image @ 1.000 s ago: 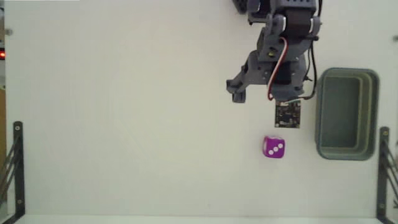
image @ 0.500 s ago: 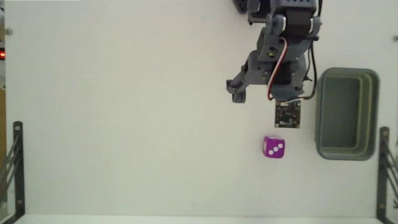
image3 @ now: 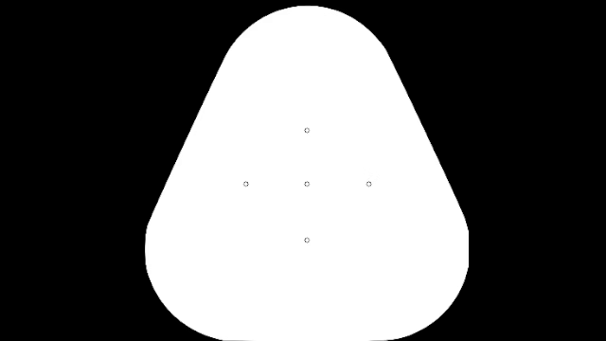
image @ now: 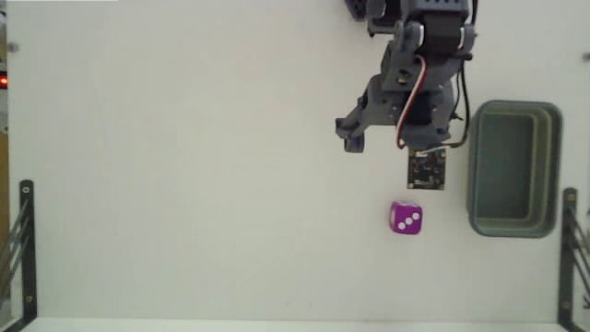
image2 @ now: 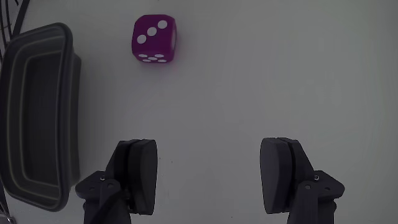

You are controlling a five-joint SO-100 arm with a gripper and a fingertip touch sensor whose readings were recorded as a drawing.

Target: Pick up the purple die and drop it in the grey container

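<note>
The end effector (image2: 208,177) stood wide open and held nothing — bare surface (image2: 261,74) showed between its fingers (image2: 138,174). The purple die (image: 406,219) lay on the surface, apart from the arm, toward the right edge in the fixed view. The grey container (image: 513,168) sat near that same edge — empty, die just beside it.

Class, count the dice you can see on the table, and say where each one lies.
1. The purple die lies on the white table, left of the grey container in the fixed view, ahead of the open tool.
</note>
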